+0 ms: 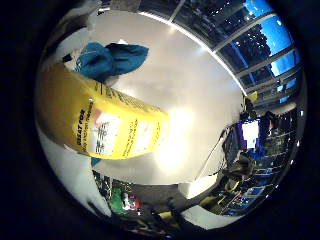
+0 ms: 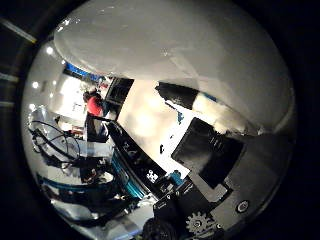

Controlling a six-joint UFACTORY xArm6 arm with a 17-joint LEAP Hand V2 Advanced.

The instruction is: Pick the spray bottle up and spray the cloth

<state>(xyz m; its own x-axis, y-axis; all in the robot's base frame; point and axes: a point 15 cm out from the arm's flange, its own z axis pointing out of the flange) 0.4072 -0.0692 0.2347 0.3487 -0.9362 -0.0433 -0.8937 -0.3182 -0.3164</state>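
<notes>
In the right little finger side palm view a yellow spray bottle [image 1: 105, 120] with a white label fills much of the picture, close against the palm. Past it a teal-blue cloth [image 1: 110, 60] lies crumpled on the white table [image 1: 190, 80], close to the bottle. The bottle's nozzle is hidden. In the right thumb side palm view my hand [image 2: 215, 150] shows as black and white parts with curled fingers [image 2: 225, 118]. The hand appears shut on the bottle and holds it above the table.
The white table top stretches beyond the cloth to a far edge [image 1: 215, 150]. Past the edge is a room with a lit screen [image 1: 250, 130], window frames and clutter on the floor. The right thumb side palm view shows a pale ceiling [image 2: 170, 45].
</notes>
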